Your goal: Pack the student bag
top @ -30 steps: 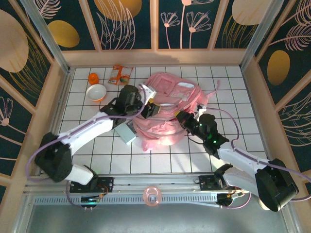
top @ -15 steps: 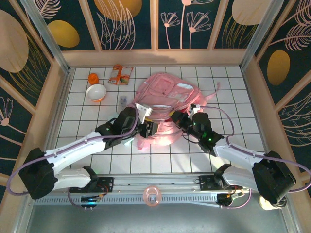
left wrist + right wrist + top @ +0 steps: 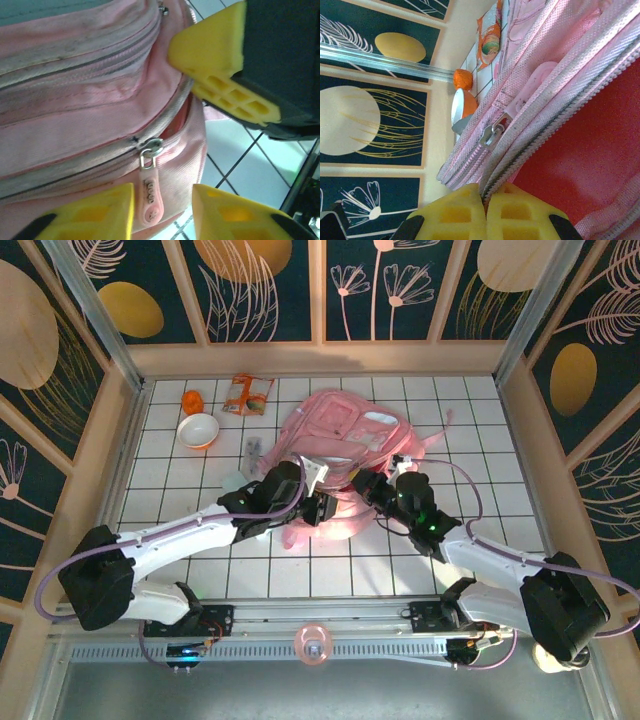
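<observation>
Pink fabric dead centre: the student bag (image 3: 350, 435) is seen lying in the middle of the tiled table (image 3: 480, 440), nudged toward 12 o'clock. On its near edge, at 6 o'clock, a zip pull (image 3: 151, 200) is framed between the yellow pads of the left gripper (image 3: 322, 508). The jaws are held apart, one on each side, and the tab is not yet pinched. At 3 o'clock of that, the right gripper (image 3: 486, 209) is clenched tight. The zip tape runs straight into its pads, so the bag's edge appears to be gripped and braced. Red lining (image 3: 560, 150) is shown beyond the teeth.

Working this zip is judged to be the step in hand; whether it is being opened or closed cannot be told. Next, the pads need to be closed squarely on the tab, and the pull drawn along the track with the fabric held taut.

Off at 10 o'clock a bowl (image 3: 198, 429) is spotted, and at 11 a snack packet (image 3: 247, 394).
</observation>
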